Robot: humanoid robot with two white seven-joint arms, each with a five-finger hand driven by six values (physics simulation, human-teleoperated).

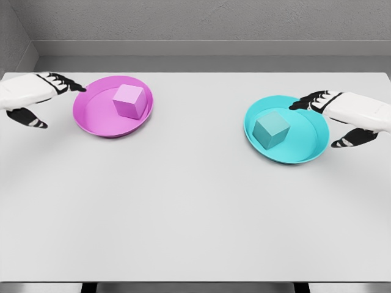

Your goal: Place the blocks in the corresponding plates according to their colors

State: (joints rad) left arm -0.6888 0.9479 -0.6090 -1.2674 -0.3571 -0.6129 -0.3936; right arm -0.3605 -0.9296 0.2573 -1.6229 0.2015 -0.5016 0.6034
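A pink block point(129, 101) lies inside the magenta plate point(91, 116) at the left of the white table. A teal block point(271, 129) lies inside the cyan plate point(305, 152) at the right. My left hand point(43, 101) hovers just left of the magenta plate, fingers spread and holding nothing. My right hand point(333, 119) hangs over the right rim of the cyan plate, fingers relaxed and empty, apart from the teal block.
The white table point(195, 213) stretches wide toward its front edge. A grey wall runs behind the far edge of the table.
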